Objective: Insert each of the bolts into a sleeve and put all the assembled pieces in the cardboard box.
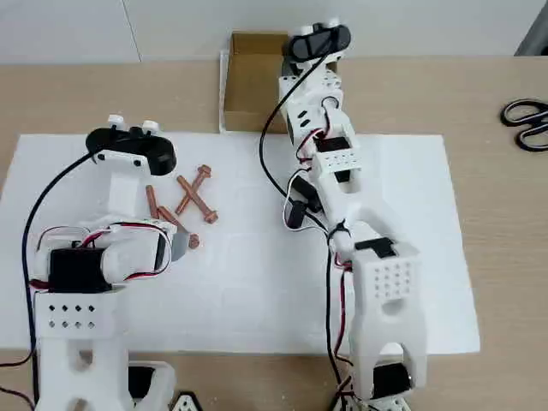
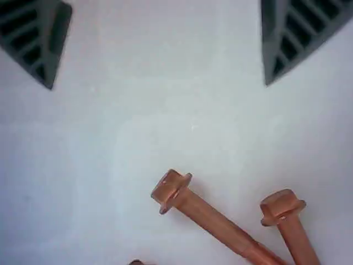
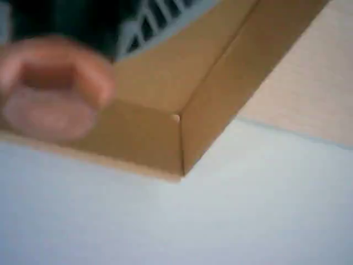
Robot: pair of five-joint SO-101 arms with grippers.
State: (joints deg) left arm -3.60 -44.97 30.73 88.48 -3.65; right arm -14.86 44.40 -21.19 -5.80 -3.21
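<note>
1. Bolts (image 1: 184, 201) lay loose in a cluster on the white sheet (image 1: 257, 282), just beside the left arm.
2. Left end effector (image 2: 159, 83) gaped wide, empty, over the sheet near them.
3. Right end effector (image 3: 60, 55) gripped a copper piece (image 3: 52, 91) (blurred) over the cardboard box (image 1: 248, 81) at the counter's (image 1: 479, 94) far side.

The bolts (image 2: 209, 215) have a smooth copper-brown surface with a soft sheen; metal or plastic, I cannot tell. The cardboard box (image 3: 220, 83) is matt brown paperboard, and the white sheet (image 1: 257, 291) under the bolts is matt and slightly grainy. The counter (image 1: 479, 103) looks like pale wood with a dull finish.
</note>
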